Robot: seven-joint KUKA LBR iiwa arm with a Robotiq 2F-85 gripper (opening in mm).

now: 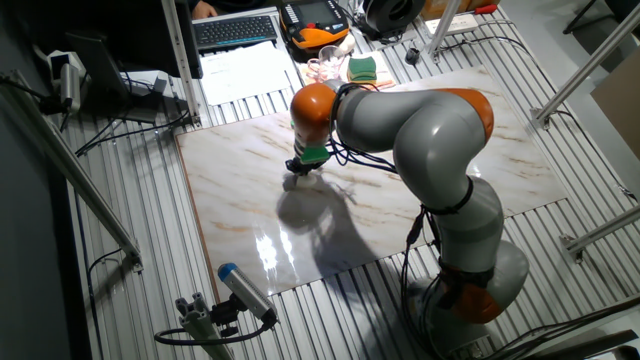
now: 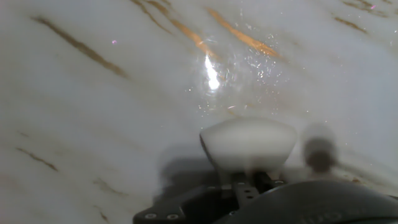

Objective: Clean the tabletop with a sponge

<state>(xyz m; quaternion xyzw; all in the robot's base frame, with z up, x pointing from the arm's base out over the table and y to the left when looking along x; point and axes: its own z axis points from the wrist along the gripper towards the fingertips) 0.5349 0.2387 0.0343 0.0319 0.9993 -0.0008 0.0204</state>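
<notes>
One KUKA arm (image 1: 430, 130) is reaching over the marble tabletop (image 1: 230, 190) from the 5 o'clock side of the fixed view, and its gripper (image 1: 303, 166) is pointing down near the centre of the slab, a little toward 10 o'clock. In the hand view, the cream-white sponge (image 2: 249, 143) is sitting at the 6 o'clock part of the picture, just in front of the dark gripper body (image 2: 249, 199). The sponge is looking rounded and plain, and its shadow is falling on the slab toward 8 o'clock. The fingers are closing on the sponge from behind, as far as the hand view is showing; the finger tips themselves are hidden under it. Whether the sponge is touching the slab, I cannot tell for sure. A bright light reflection (image 2: 211, 78) is shining on the glossy surface at 12 o'clock from the sponge, between orange-brown veins. In the fixed view, a green-and-yellow sponge (image 1: 362, 68) is lying beyond the slab at 12 o'clock, on the ribbed grey metal surface (image 1: 130, 300), near a keyboard (image 1: 235, 32).
</notes>
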